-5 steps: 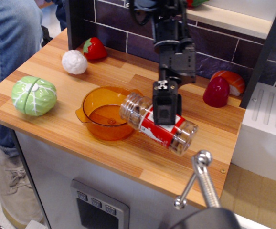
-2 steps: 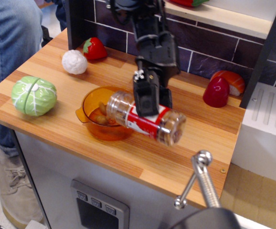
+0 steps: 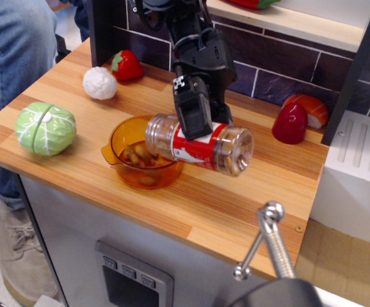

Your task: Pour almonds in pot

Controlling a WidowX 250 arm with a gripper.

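The orange-amber pot (image 3: 122,141) sits on the wooden counter, left of centre, with almonds (image 3: 140,157) lying in its bottom. My gripper (image 3: 194,125) is shut on the clear jar (image 3: 201,144) with the red-and-white label. It holds the jar nearly on its side above the pot's right rim, with the mouth at the left over the pot. A few almonds still show inside the jar, near its mouth and its raised base.
A green cabbage toy (image 3: 45,128) lies at the counter's left. A white cauliflower toy (image 3: 100,82) and a strawberry (image 3: 127,65) lie at the back left. A red and orange toy (image 3: 298,117) stands at the back right. A person in jeans (image 3: 18,45) stands at the left. A metal clamp handle (image 3: 269,238) juts up at the front.
The jar has moved left and tipped with its mouth over the pot. Almonds have fallen from the jar into the pot, which held none a second ago.
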